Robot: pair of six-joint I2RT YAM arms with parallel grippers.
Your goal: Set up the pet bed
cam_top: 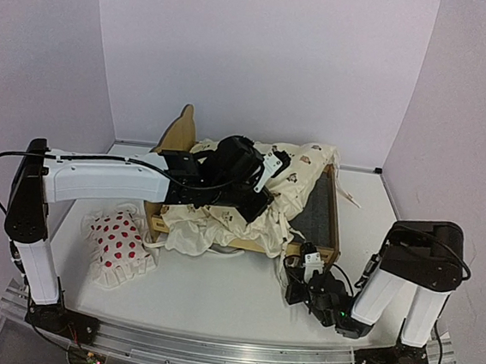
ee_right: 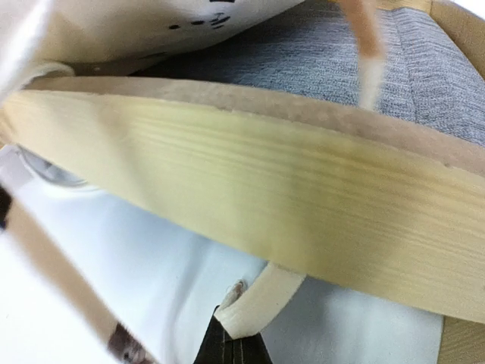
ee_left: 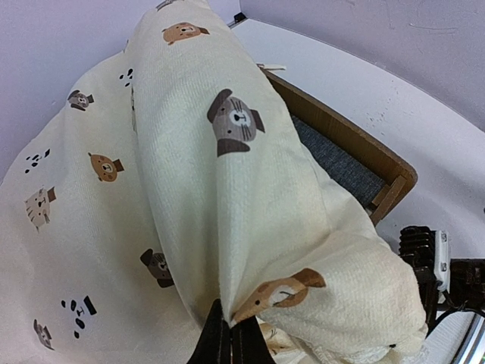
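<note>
**Pet bed** point(cam_top: 333, 215), one. Plywood frame at the centre of the top view, headboard toward the upper left. The grey base is bare only along the right side. It stands on the table point(cam_top: 215, 295).

**Quilt** point(cam_top: 222, 223), one. Cream with an animal print, heaped over most of the bed and spilling past its near rail.

**Pillow** point(cam_top: 118, 243), one. White with red dots, on the table at lower left, apart from the bed.

**Grippers**, two.
- Left gripper point(ee_left: 231, 337): jaws closed tight on a fold of the quilt, held up over the bed.
- Right gripper point(ee_right: 231, 343): jaws closed, pinching the end of a cream strap point(ee_right: 261, 299), which lies below the bed's rail in its own view.

**Views.**
- Only the top view shows the pillow and headboard.
- Only the right wrist view shows the grip on the strap.
- The left wrist view alone shows the quilt pinch, with the right gripper at its lower right.
</note>
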